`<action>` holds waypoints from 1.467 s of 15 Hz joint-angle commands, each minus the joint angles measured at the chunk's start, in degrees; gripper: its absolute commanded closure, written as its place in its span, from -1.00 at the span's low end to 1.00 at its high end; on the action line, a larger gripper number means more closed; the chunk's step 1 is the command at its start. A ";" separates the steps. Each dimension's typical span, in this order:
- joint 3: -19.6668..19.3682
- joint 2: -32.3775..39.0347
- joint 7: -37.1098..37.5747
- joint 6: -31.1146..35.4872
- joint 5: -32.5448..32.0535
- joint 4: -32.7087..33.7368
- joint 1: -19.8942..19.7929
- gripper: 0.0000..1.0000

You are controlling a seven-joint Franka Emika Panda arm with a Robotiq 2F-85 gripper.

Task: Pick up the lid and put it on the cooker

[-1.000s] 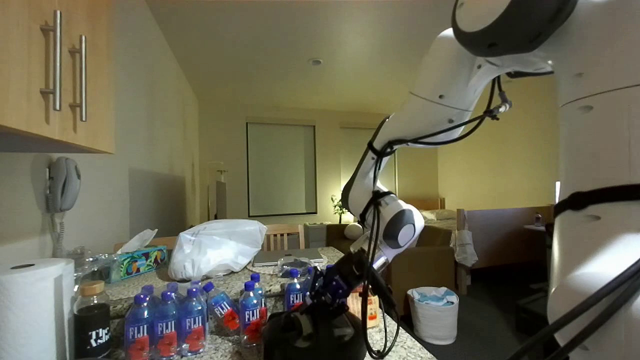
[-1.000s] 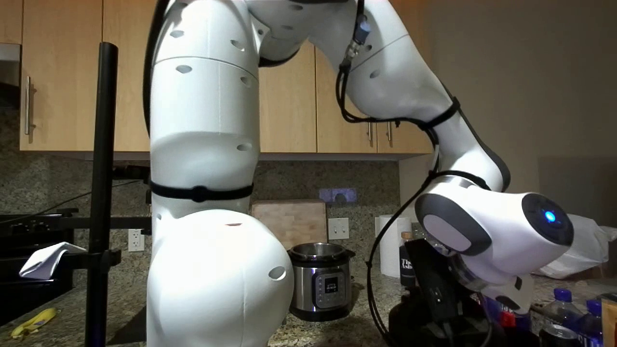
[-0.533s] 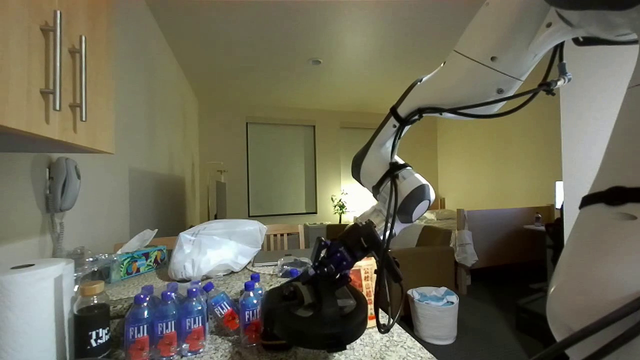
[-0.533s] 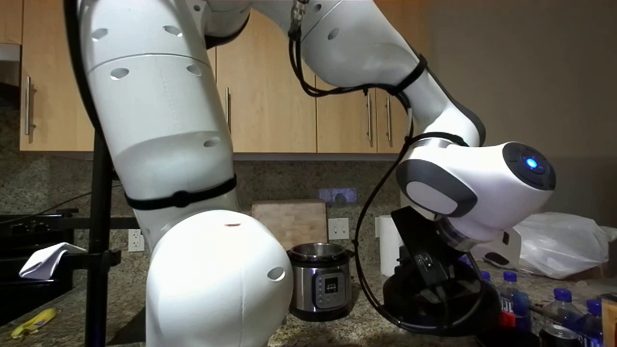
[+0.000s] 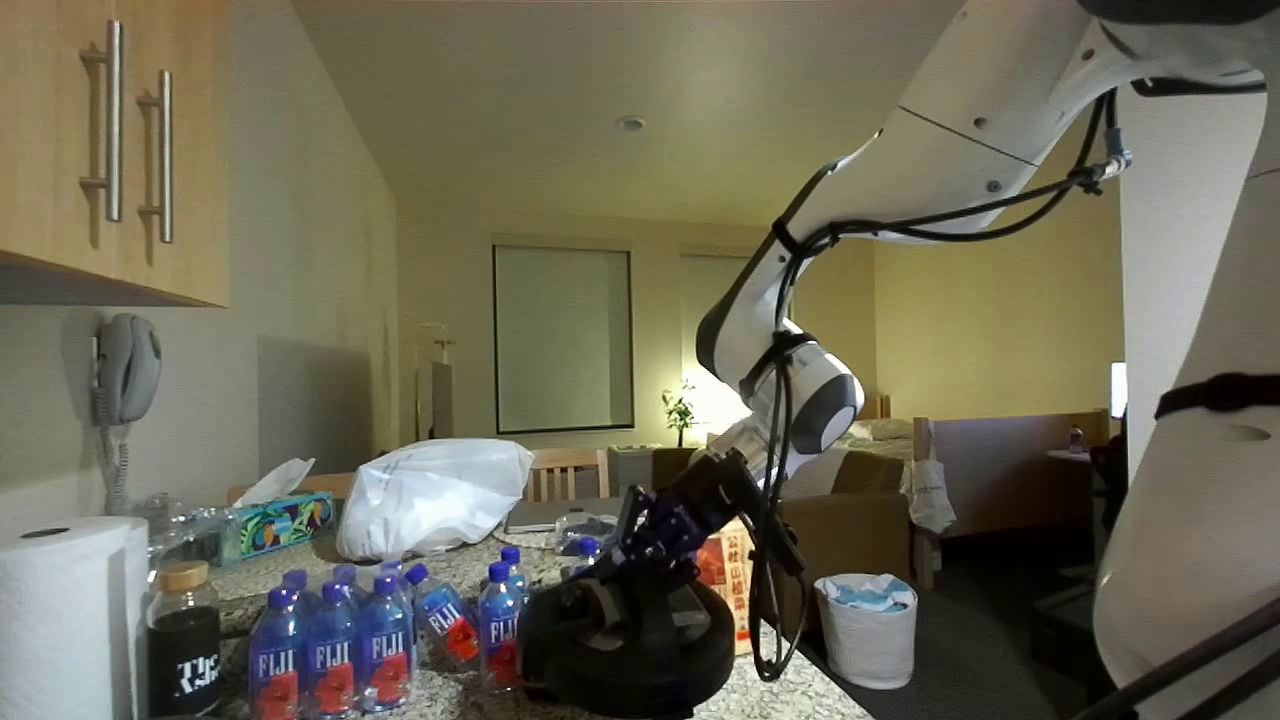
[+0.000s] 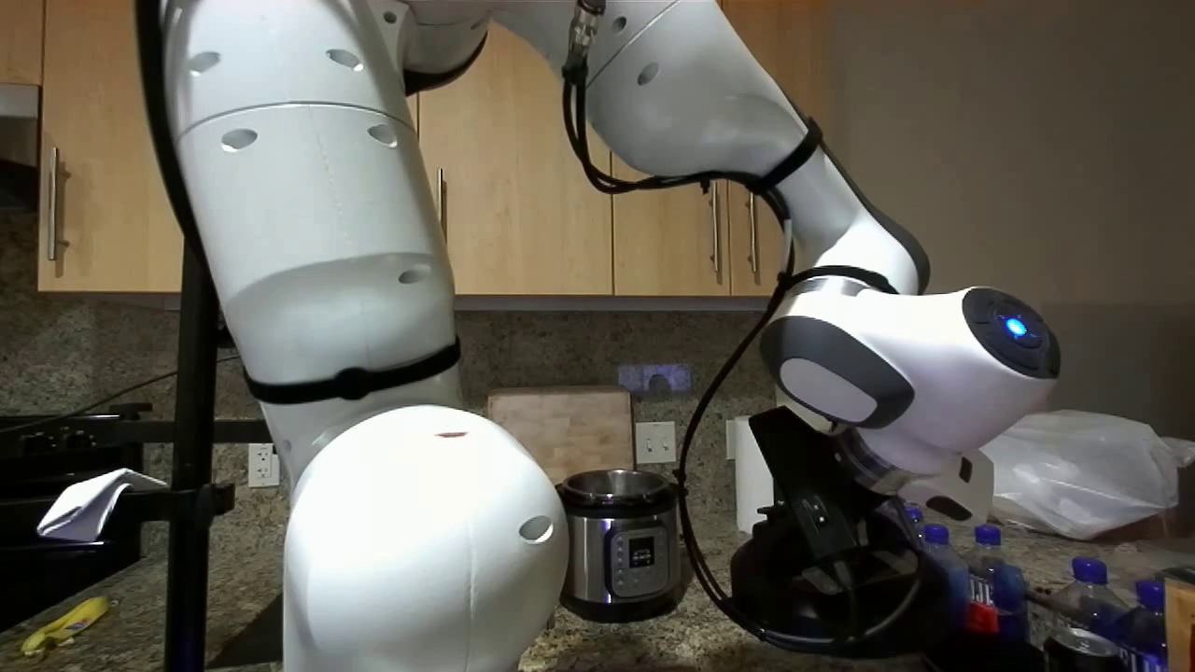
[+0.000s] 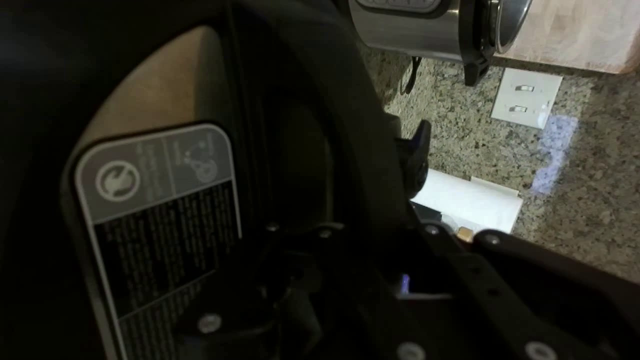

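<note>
"Up it's come over the last second, that glossy black domed lid [image 5: 625,668], and the white Panda arm [image 6: 317,205] has leaned back with it. Just in the final half second it's dipped a touch."

"What about the gripper [image 5: 632,580]? Has it got a proper hold?"

"Looks so. The fingers are down at the top of the lid, clamped on it, and the lid hangs beneath them. How wide they stand I couldn't say; it's black on black, even in the wrist view."

"And where's it hanging, exactly?"

"Over the granite counter [image 5: 785,692], near the cluster of Fiji water bottles [image 5: 332,650]. Whether its rim brushes anything underneath, I can't judge. Up close you'd see a printed label [image 7: 165,220] on it, part grey, part black."

"So it's apart from the stainless electric pressure cooker [image 6: 621,560]?"

"Yes, that stands farther along the counter, its metal inner pot [image 6: 616,483] showing at the top and a wooden cutting board [image 6: 560,434] upright behind it."

"One of those bottles [image 5: 447,618] is leaning over."

"So it is, and a white plastic bag [image 5: 435,495] sits behind the lot, seen from this side."
</note>
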 commanded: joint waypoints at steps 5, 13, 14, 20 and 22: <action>5.33 -0.15 12.30 -3.14 -5.82 7.33 4.32 0.94; 10.33 1.07 16.41 -8.10 -7.45 14.11 11.26 0.94; 11.01 0.37 16.39 -8.28 -7.44 14.53 12.02 0.94; 15.73 1.06 19.54 -6.28 -8.60 19.81 15.86 0.94; 17.72 2.38 21.00 -5.00 -9.32 21.71 17.16 0.94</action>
